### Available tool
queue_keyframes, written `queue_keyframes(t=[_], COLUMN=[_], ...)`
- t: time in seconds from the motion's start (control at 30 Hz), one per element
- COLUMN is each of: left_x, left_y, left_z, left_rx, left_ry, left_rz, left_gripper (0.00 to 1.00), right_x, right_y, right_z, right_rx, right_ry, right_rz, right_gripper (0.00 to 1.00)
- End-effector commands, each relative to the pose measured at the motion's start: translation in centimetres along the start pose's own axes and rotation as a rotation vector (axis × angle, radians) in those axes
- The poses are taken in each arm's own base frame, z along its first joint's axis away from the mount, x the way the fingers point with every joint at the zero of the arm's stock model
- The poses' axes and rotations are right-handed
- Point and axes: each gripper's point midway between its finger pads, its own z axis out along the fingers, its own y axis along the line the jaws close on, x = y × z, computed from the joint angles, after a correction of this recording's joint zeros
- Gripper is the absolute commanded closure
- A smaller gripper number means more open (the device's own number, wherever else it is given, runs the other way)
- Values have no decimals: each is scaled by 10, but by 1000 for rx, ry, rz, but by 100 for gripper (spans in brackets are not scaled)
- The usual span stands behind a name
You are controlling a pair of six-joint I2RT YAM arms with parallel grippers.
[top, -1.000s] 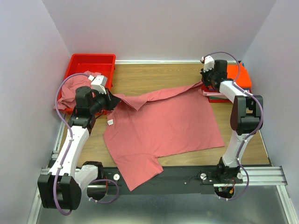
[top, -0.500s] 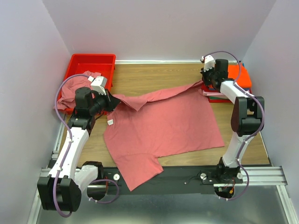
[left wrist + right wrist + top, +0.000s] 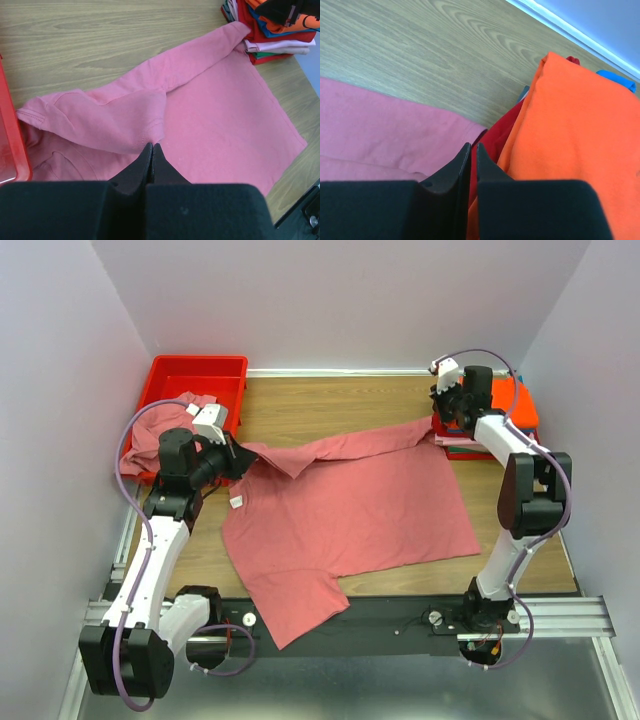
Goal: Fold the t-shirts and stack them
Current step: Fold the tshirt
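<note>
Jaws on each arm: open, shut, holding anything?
Left gripper: jaws shut on the rose-pink t-shirt.
Right gripper: jaws slightly apart, holding nothing.

You've got the pink t-shirt (image 3: pixel 350 510) spread out, far edge folded over. L gripper (image 3: pixel 238 458) at its far-left corner, R gripper (image 3: pixel 441 416) at far-right. Beyond its left: red bin (image 3: pixel 196 373). By far-right corner: folded stack (image 3: pixel 516 406), orange on top.
</note>
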Motion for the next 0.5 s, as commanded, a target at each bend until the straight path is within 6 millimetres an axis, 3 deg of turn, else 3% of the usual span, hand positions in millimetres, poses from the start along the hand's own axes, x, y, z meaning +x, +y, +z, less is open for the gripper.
queue_keyframes(t=[0.0, 0.23, 0.33, 0.47], left_x=[3, 14, 18, 22], left_y=[-4, -2, -1, 0], left_z=[-5, -5, -5, -6], left_rx=[-1, 1, -2, -10], left_ry=[3, 31, 40, 49], left_rz=[-11, -29, -35, -42], left_gripper=[100, 100, 100, 100], right_x=[-9, -24, -36, -27], right_y=[-3, 1, 18, 74], right_z=[-11, -27, -36, -47], right_rx=[0, -13, -113, -344], right_ry=[-35, -70, -84, -23], right_rz=[-39, -46, -47, -29], right_gripper=[86, 76, 69, 64])
